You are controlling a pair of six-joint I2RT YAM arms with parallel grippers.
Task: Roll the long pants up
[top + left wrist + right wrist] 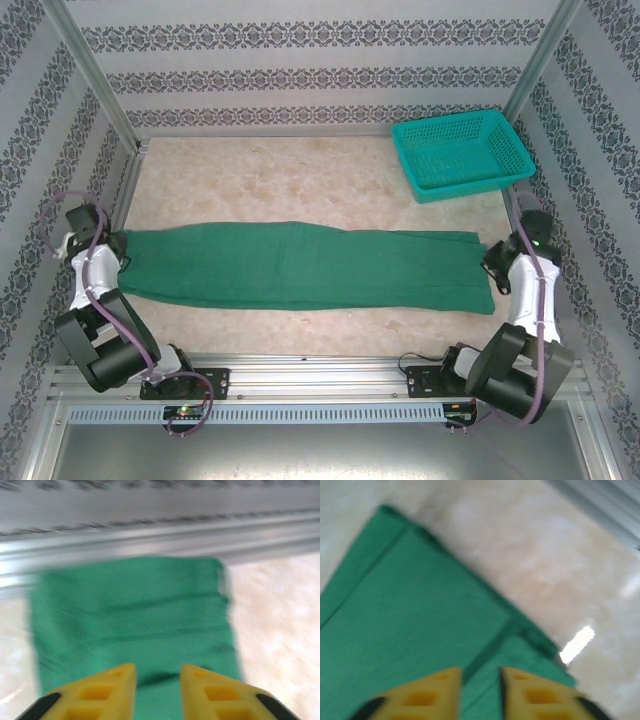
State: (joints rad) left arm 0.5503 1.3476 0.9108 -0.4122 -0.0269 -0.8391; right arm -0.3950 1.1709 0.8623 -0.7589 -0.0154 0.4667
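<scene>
The long pants (300, 265) lie flat and stretched out across the table, left to right, dark green and plain. My left gripper (116, 240) is at their left end. In the left wrist view its yellow fingertips (120, 677) hover over the green cloth (130, 615), slightly apart, and a dark crease runs between them. My right gripper (492, 262) is at the right end. In the right wrist view its fingers (525, 682) are drawn close, leaving a narrow slit, above the hems (410, 610). Nothing shows pinched in either. Both wrist views are blurred.
A teal mesh basket (460, 155) stands at the back right, apart from the pants. An aluminium rail (150, 535) runs just beyond the pants' left end. Patterned walls close in the table on three sides. Bare tabletop (280, 185) lies behind the pants.
</scene>
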